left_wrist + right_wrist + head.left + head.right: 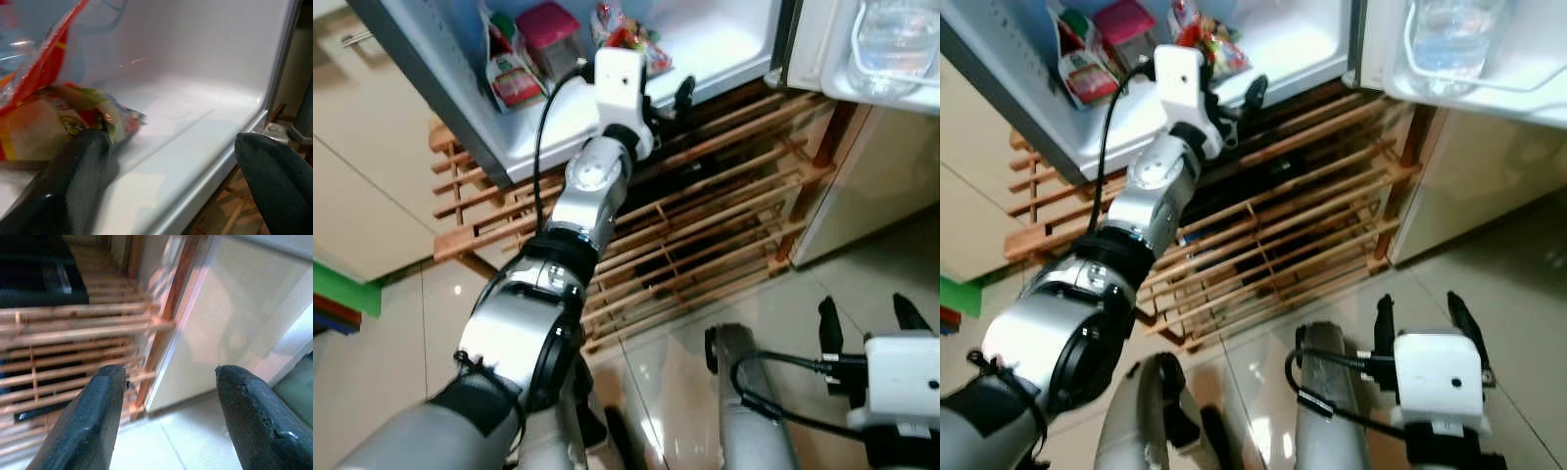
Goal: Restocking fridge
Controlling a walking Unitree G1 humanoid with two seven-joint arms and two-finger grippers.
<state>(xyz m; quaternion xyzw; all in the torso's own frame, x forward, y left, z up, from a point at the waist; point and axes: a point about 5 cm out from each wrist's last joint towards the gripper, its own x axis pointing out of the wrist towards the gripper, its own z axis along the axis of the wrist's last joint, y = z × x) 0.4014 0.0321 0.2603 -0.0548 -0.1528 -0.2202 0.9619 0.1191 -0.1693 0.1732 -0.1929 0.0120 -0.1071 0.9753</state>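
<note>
Left gripper (171,152) at the fridge (724,49) floor's front edge, fingers wide, holding nothing. Snack bag (54,117) lies inside, apparently touching one finger (73,171). Right gripper (168,406) low by the wooden rack (705,225), fingers wide, empty.

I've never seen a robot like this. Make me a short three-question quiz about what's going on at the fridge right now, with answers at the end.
1. True or false: the left gripper is open at the front edge of the fridge shelf.
2. What lies beside one of the left gripper's fingers? A) a colourful snack bag B) an egg carton C) a glass jar
3. What stands beneath the fridge?

Key
1. True; it holds nothing.
2. A, the snack bag.
3. A wooden slatted rack. The right gripper hangs open low above the floor.
</note>
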